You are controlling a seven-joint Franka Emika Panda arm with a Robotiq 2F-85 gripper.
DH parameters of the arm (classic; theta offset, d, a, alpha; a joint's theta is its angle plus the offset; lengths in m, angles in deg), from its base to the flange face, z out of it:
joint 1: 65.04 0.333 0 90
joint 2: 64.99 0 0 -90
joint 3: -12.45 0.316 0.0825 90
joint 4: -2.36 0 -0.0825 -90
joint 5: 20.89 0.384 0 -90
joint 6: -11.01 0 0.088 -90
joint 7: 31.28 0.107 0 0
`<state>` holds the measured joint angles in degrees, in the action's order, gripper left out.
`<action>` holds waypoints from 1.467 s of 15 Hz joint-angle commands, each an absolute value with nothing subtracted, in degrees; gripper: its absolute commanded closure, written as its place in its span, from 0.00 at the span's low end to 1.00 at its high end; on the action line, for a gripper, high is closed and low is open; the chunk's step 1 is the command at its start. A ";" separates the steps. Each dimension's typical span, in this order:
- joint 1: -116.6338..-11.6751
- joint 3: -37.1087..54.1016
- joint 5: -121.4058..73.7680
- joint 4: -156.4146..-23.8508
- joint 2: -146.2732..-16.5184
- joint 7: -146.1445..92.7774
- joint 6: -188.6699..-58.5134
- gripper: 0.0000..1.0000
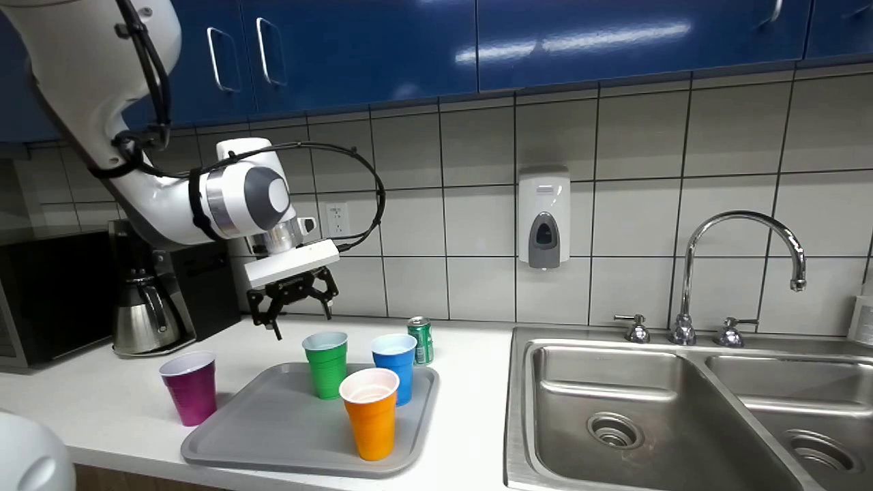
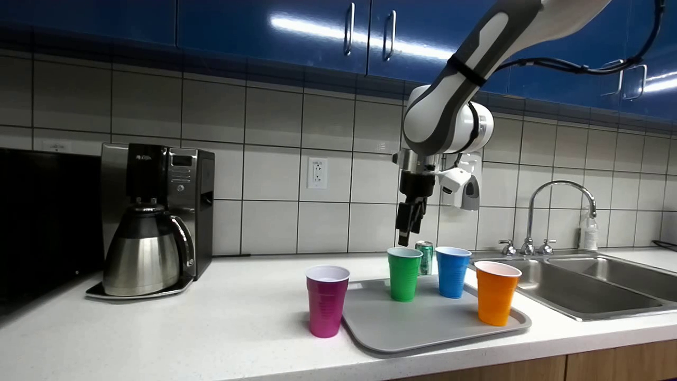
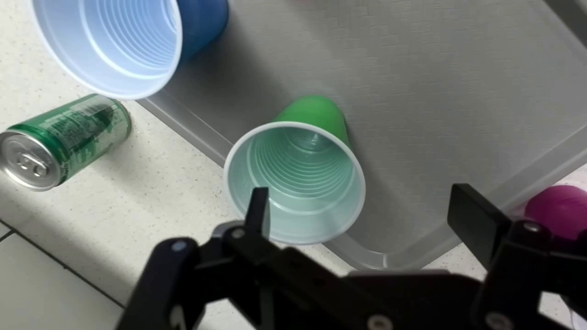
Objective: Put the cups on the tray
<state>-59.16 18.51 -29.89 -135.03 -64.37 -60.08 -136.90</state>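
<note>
The grey tray (image 1: 286, 436) lies on the counter. The green cup (image 1: 327, 372), blue cup (image 1: 404, 378) and orange cup (image 1: 372, 429) stand upright on it in both exterior views. The purple cup (image 2: 326, 307) stands upright on the counter just beside the tray, on the coffee maker side. My gripper (image 1: 303, 326) is open and empty, in the air above and near the green cup. In the wrist view, the fingers (image 3: 361, 188) are spread wide; one overlaps the rim of the green cup (image 3: 321, 110) in the picture. The purple cup (image 3: 557, 208) is partly hidden behind the other finger.
A green can (image 1: 422, 341) stands behind the tray near the blue cup. A coffee maker with a steel pot (image 2: 143, 254) stands beyond the purple cup. The sink (image 1: 518, 409) with its tall faucet (image 1: 689, 273) is on the tray's other side. Blue cabinets (image 1: 368, 48) hang above.
</note>
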 commanded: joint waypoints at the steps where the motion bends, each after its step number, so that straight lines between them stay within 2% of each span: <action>1: -58.81 18.73 -31.07 -134.75 -63.91 -57.12 -135.42 0.00; 12: -54.98 22.03 -43.31 -133.41 -64.73 -36.41 -131.81 0.00; 22: -54.70 21.98 -39.86 -130.95 -67.04 -39.37 -128.15 0.00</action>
<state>-54.52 21.70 -41.22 -132.95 -65.93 -36.21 -131.57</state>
